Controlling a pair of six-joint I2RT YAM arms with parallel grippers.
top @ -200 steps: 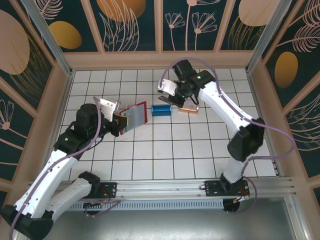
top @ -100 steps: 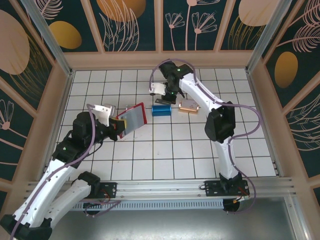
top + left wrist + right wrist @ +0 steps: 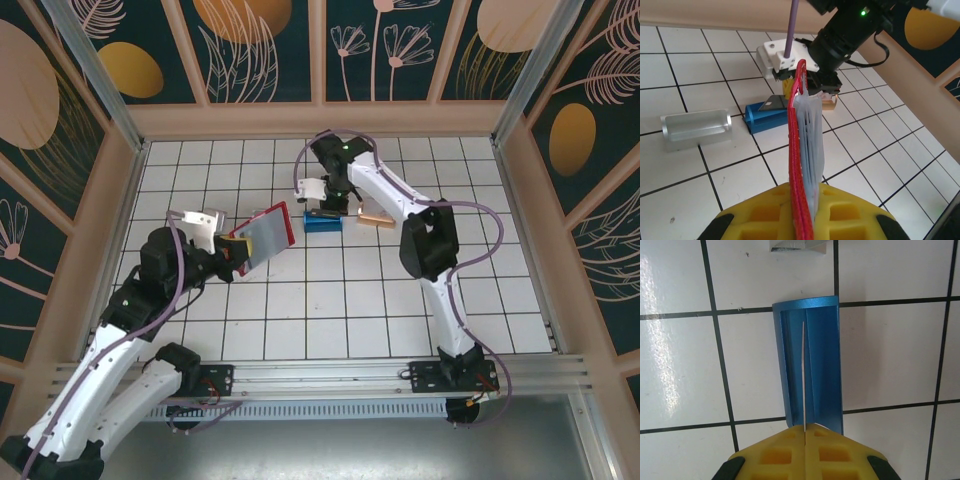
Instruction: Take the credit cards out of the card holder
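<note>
Top external view: left fingers [image 3: 239, 249] are clamping the card holder [image 3: 270, 230] at its lower left corner. They are holding it open and tilted above the tiled surface [image 3: 350, 300], left of centre. The right arm [image 3: 385, 190] is arching across the back of the surface, and its wrist is hanging right over the blue block [image 3: 322, 224]. The copper block [image 3: 377, 217] is lying just right of the blue one.

Right wrist view: right fingers [image 3: 775, 455] are pinching shut on a credit card [image 3: 804, 375] seen edge-on as a thin pale line. The card is running along the blue block's channel. I can't tell whether it is touching the block.

Left wrist view: the holder is standing edge-on between the yellow pads, with the red cover on the left and the greyish pockets on the right. I can't tell what the pockets are carrying. The holder is blocking part of the right wrist behind it. The card is showing as a dark sliver poking out left of the holder, above the blue block. The silver block [image 3: 696, 127] is lying on the surface left of the blue block, a small gap between them. The copper block is peeking out behind the right wrist.
</note>
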